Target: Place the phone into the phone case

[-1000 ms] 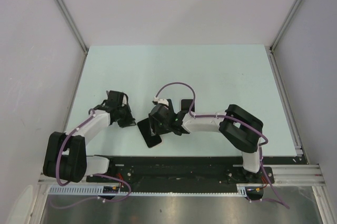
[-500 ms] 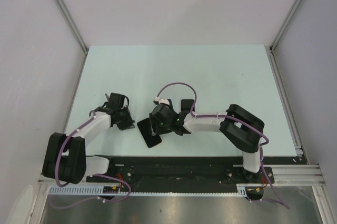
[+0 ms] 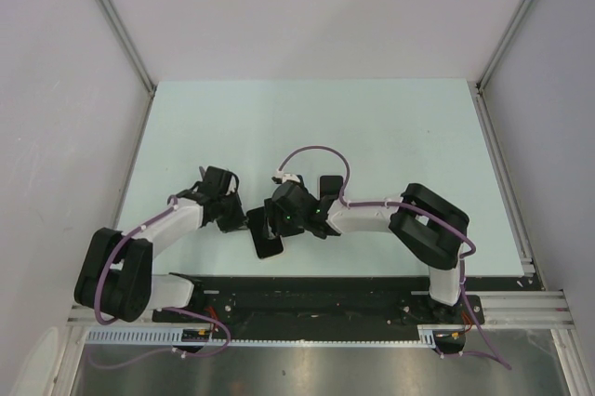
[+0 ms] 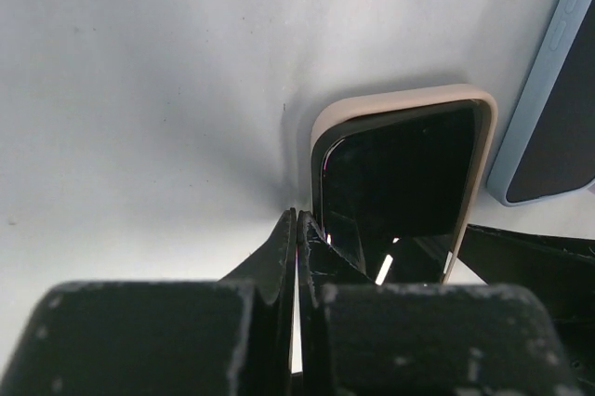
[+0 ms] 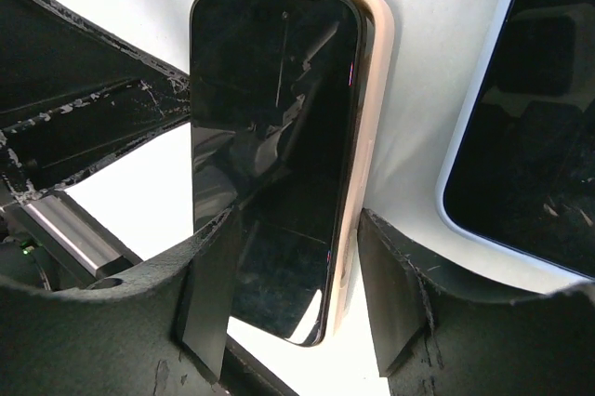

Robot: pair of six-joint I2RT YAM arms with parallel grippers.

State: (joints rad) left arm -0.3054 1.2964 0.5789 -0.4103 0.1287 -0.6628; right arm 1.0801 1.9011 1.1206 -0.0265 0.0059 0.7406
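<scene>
The black phone [image 5: 270,136] lies screen up in the beige phone case [image 5: 379,89]; its left edge seems to ride a little above the case's rim. My right gripper [image 5: 302,289] is open and straddles the phone's near end, its left finger at the phone's edge and its right finger [image 5: 395,284] a narrow gap from the case. My left gripper [image 4: 297,221] is shut and empty, its tips against the left edge of the phone [image 4: 400,182] and case [image 4: 400,97], near the far corner. From above, both grippers meet over the phone [image 3: 268,245] near the table's front edge.
A second dark slab with a light blue rim [image 5: 521,136] lies just to the right of the beige case, also seen in the left wrist view [image 4: 548,108]. The pale green table [image 3: 372,126] stretches away behind. Grey walls and rails stand on three sides.
My left gripper has moved right, from a short way off to right against the phone's left edge. The phone shifted slightly, and the right jaws eased apart a little.
</scene>
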